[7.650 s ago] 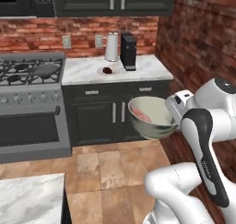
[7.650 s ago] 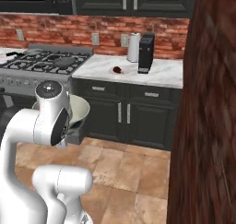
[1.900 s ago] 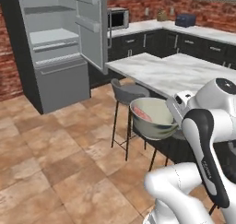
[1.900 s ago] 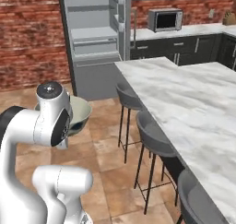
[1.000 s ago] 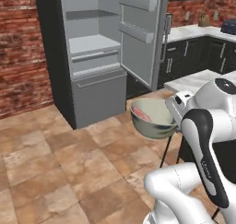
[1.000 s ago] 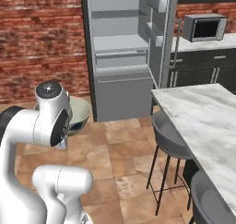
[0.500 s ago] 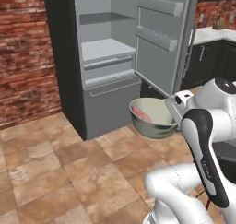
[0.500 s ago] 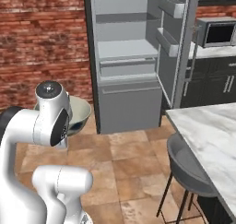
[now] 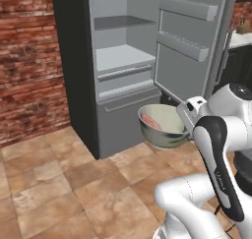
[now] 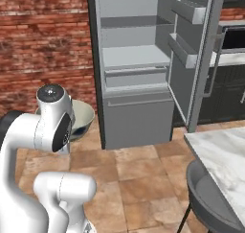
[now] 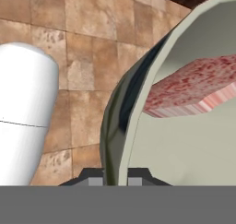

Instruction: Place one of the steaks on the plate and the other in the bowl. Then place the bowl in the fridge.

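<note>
Carrying the cream-beige deep round bowl point(image 9: 162, 126), pinkish-red raw steak point(image 9: 151, 121) inside, jaws clamped on its rim; next, reach into the open tall grey fridge point(image 9: 123, 66) and set it on a shelf.

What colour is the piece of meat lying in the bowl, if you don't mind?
Pinkish-red with pale streaks; the steak shows best in the hand view.

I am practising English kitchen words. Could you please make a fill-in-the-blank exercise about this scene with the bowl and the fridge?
1. The jaws of the gripper are shut on the rim of the ____.
2. A raw ____ lies inside the bowl.
3. The door of the fridge stands ____.
4. The floor in front of the fridge is covered with brown ____.

Missing words: bowl; steak; open; tiles
</note>
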